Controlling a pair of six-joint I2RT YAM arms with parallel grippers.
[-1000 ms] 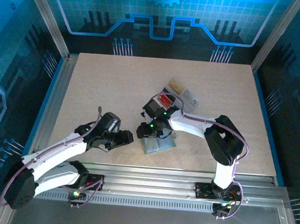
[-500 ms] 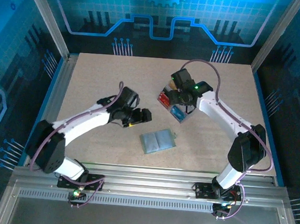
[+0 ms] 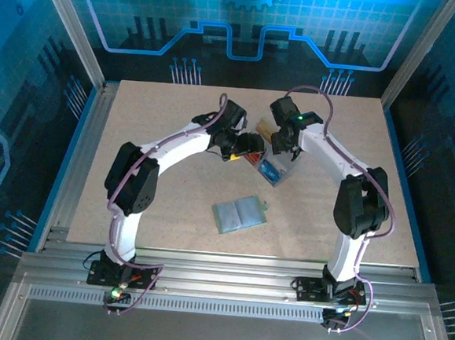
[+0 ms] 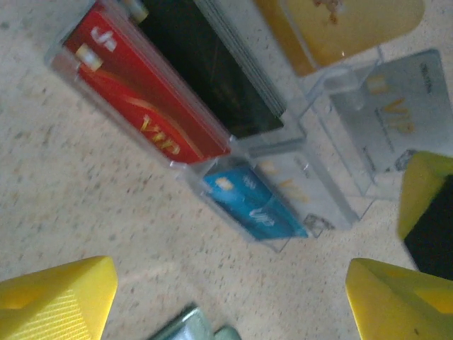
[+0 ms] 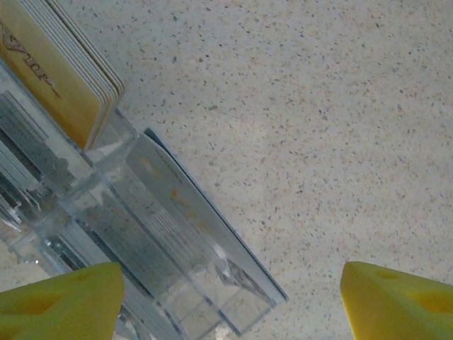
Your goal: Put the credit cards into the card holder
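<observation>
The credit cards stand in stacks in a clear tray: red, black, tan-gold, pale grey and blue. The sage-green card holder lies flat on the table, nearer the arm bases; its edge shows in the left wrist view. My left gripper hovers open at the tray's left side with nothing between its yellow fingers. From the right side, my right gripper hangs open over the tray, beside the tan-gold stack.
The clear tray sits at the table's middle back, with the blue cards at its near end. The two grippers stand close together above it. A yellow and black finger of the right gripper shows in the left wrist view.
Both arms have swung away from the card holder to the tray at the back. Both grippers have opened wider. The card holder has stayed in place.
</observation>
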